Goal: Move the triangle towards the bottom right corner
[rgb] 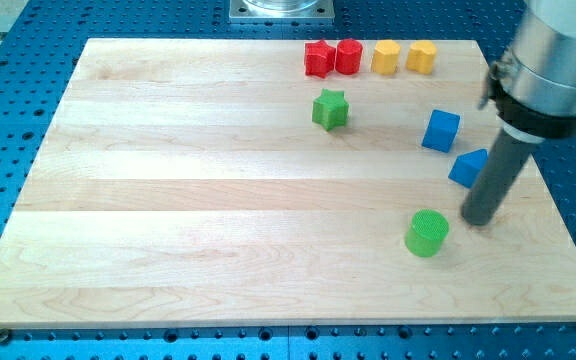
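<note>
The blue triangle (467, 168) lies near the board's right edge, partly hidden behind my rod. My tip (479, 220) rests on the board just below the triangle, toward the view's bottom. A green cylinder (427, 233) stands to the left of my tip, a short gap away. A blue cube (441, 131) sits above and left of the triangle.
A green star (330, 109) lies near the top middle. Along the top edge stand a red star (318, 58), a red cylinder (348, 56), a yellow block (385, 57) and a second yellow block (421, 57). The wooden board (168, 200) sits on a blue perforated table.
</note>
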`<action>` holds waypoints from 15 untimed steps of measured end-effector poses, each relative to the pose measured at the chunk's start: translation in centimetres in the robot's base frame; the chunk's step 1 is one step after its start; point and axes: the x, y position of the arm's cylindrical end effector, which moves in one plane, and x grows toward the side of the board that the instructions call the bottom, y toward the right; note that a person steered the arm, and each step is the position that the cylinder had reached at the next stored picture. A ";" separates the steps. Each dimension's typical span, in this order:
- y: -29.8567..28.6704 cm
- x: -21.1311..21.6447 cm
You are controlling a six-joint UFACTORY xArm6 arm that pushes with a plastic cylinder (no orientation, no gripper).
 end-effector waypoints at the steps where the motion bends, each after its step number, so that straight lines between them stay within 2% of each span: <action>1: -0.8 -4.8; 2: -6.1 -2.2; 3: -10.1 -6.9; 4: -8.1 -11.9; 5: -8.2 -12.7; 11: -8.0 -12.2; 12: -5.4 -14.4; 14: 1.7 -24.5; 15: 1.7 -26.3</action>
